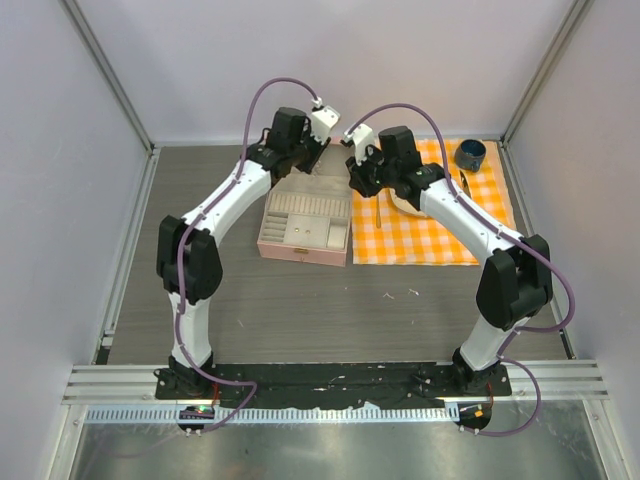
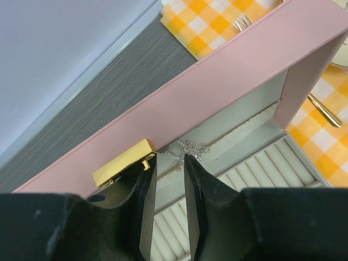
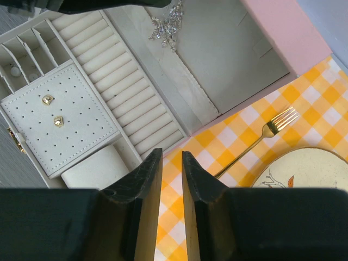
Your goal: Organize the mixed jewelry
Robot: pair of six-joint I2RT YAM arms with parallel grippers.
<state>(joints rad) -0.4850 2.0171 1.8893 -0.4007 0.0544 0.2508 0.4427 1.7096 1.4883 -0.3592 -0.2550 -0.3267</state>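
From where I stood, the pink box (image 1: 300, 252) lay open in the middle of the bench (image 1: 300, 310), its lid (image 2: 228, 70) propped up at the 12 o'clock side. An orange checked cloth (image 1: 440, 235) lay just at its 3 o'clock, with a dark cup (image 1: 470, 153) at the cloth's 1 o'clock corner. Both arms reached out over the far end of the box. The left tool (image 2: 167, 157) reached at a slant to the upper rim of the raised lid, beside the gold clasp (image 2: 124, 163). Its fingers were only a narrow gap apart. The thin silvery chain (image 2: 190, 148) lay bunched right at their tips, against the inside of the lid, and I could not tell whether it was pinched or merely touched. The right tool (image 3: 172, 155) hung over the cloth just past the box's 3 o'clock edge, its fingers slightly parted with nothing between them. A gold fork (image 3: 272, 133) and the rim of a plate (image 3: 310, 174) lay on the cloth nearby. Inside the box, two small gold studs (image 3: 48, 100) sat on a dotted white panel next to the ribbed rows (image 3: 109, 76). Out on the bare bench, at about 5 o'clock from the box, lay a couple of pale bits (image 1: 390, 296) too small to make out.
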